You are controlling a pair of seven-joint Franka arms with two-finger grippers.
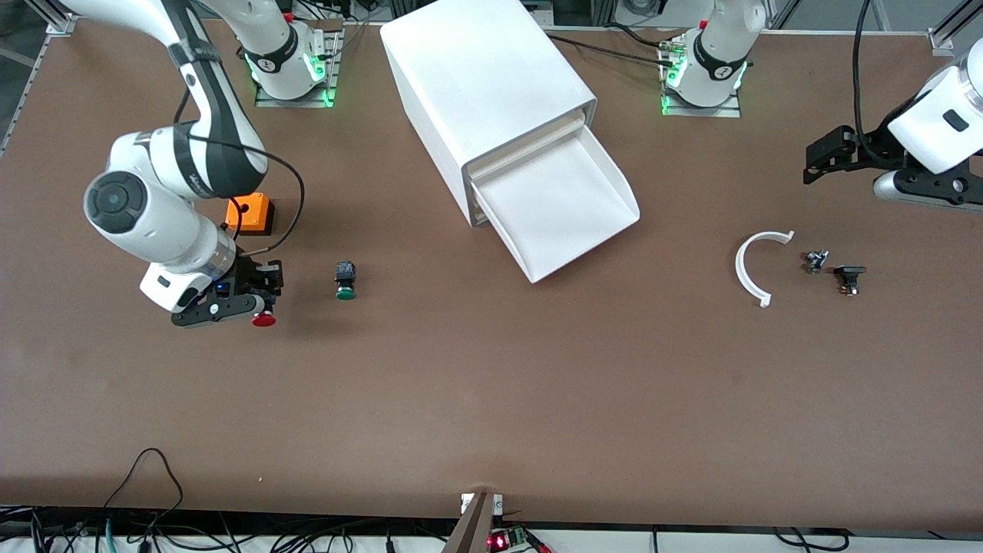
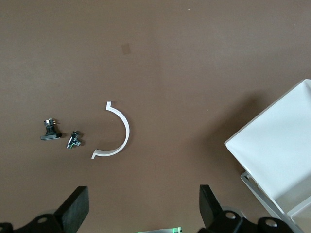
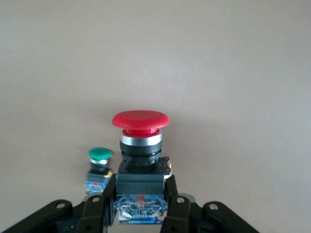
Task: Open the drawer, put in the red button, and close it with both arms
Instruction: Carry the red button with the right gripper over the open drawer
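The drawer (image 1: 564,211) stands pulled out of the white cabinet (image 1: 484,84), and its white tray is empty; a corner of it shows in the left wrist view (image 2: 279,148). My right gripper (image 1: 257,306) is well above the table near the right arm's end. It is shut on the black body of the red button (image 1: 263,319). In the right wrist view the fingers (image 3: 172,194) clamp the body and the red cap (image 3: 141,120) sticks out ahead of the gripper (image 3: 141,191). My left gripper (image 1: 825,157) hangs open and empty above the table at the left arm's end (image 2: 141,208).
A green-capped button (image 1: 345,280) (image 3: 99,167) lies beside the right gripper, toward the drawer. An orange box (image 1: 249,213) sits farther from the camera. A white curved strip (image 1: 756,265) (image 2: 119,133) and two small metal parts (image 1: 815,261) (image 1: 849,278) lie under the left gripper.
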